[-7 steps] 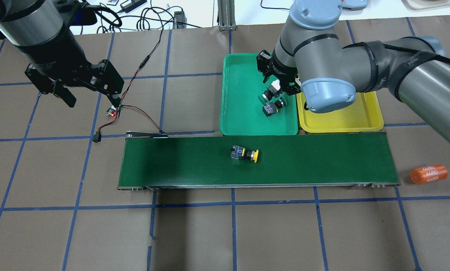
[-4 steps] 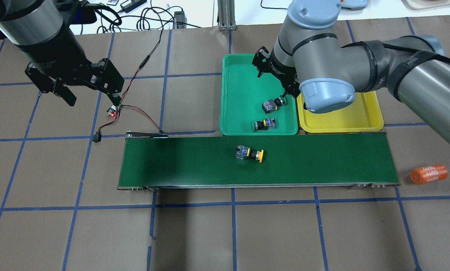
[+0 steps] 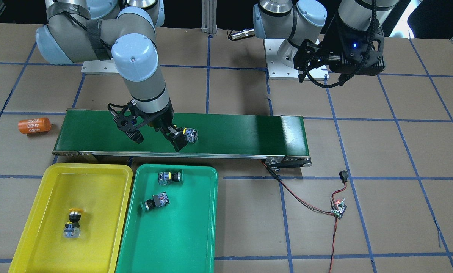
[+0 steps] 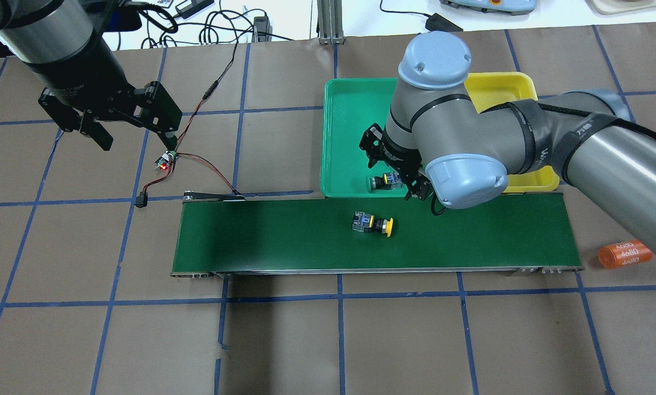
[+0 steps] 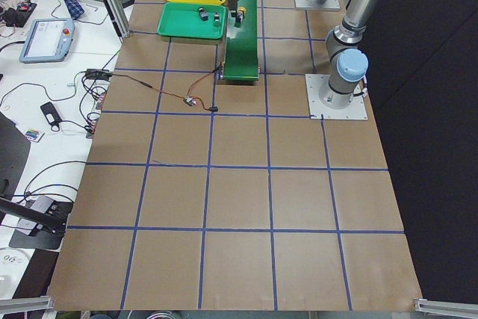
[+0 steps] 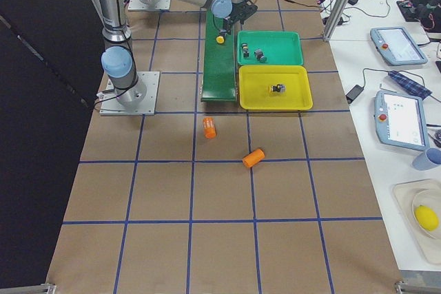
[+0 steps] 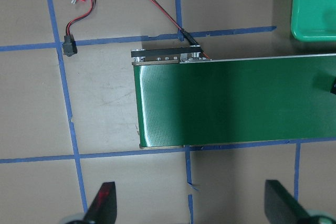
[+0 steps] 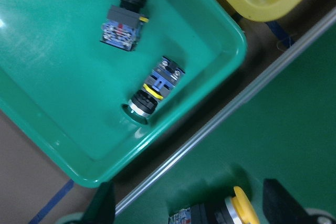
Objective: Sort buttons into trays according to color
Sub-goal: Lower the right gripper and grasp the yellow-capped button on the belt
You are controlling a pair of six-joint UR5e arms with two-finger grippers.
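My right gripper (image 4: pixel 396 181) (image 3: pixel 158 139) (image 8: pixel 191 211) is open and empty. It hangs over the belt's far edge, by the green tray (image 4: pixel 349 137) (image 3: pixel 181 235). A yellow button (image 4: pixel 373 224) (image 3: pixel 188 135) (image 8: pixel 231 214) lies on its side on the conveyor belt (image 4: pixel 284 236), just beside the gripper's fingers. Two green buttons (image 3: pixel 170 177) (image 3: pixel 155 201) (image 8: pixel 125 19) (image 8: pixel 155 90) lie in the green tray. Another yellow button (image 3: pixel 72 222) rests in the yellow tray (image 3: pixel 97 212) (image 4: pixel 498 90). Over the table's left part, my left gripper (image 4: pixel 134 136) (image 7: pixel 191 208) stays open and empty, well away from the buttons.
A small circuit board (image 4: pixel 164 161) (image 3: pixel 339 207) with red and black wires lies left of the belt's end. An orange cylinder (image 4: pixel 624 253) (image 3: pixel 34 125) lies off the belt's right end, and another orange cylinder (image 6: pixel 253 158) sits further out.
My right gripper let a green button drop into the green tray, then swung toward the belt's far edge. The yellow button rode a little to the right. The left arm barely moved.
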